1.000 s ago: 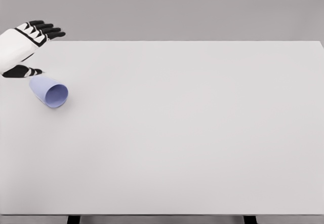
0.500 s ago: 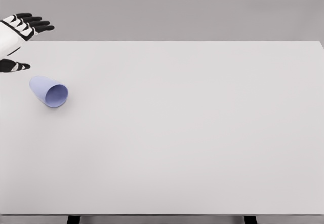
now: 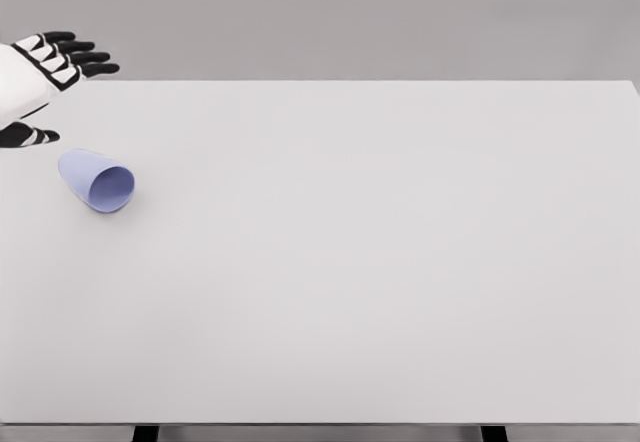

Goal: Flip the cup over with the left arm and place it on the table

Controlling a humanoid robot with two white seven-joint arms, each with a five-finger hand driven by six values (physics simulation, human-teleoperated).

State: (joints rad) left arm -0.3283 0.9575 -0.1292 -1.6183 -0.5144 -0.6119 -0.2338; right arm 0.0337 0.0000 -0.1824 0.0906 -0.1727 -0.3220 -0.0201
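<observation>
While the cup point(image 3: 96, 181) lies on its side near the left end of the table point(image 3: 380, 262), the left hand point(image 3: 35, 80) hangs open just behind it, holding nothing.

Pale blue and tapered, the cup rests with its open mouth turned toward the near right and its closed base pointing to the far left, so the inside of the rim shows as a darker oval. Above and to the left of it, the hand enters from the picture's left edge, white at the palm and black at the joints; its fingers point(image 3: 85, 57) are spread and stretched out to the right over the table's far edge, and the thumb point(image 3: 30, 135) sits lower, apart from them and close to the cup's base without touching it.
</observation>
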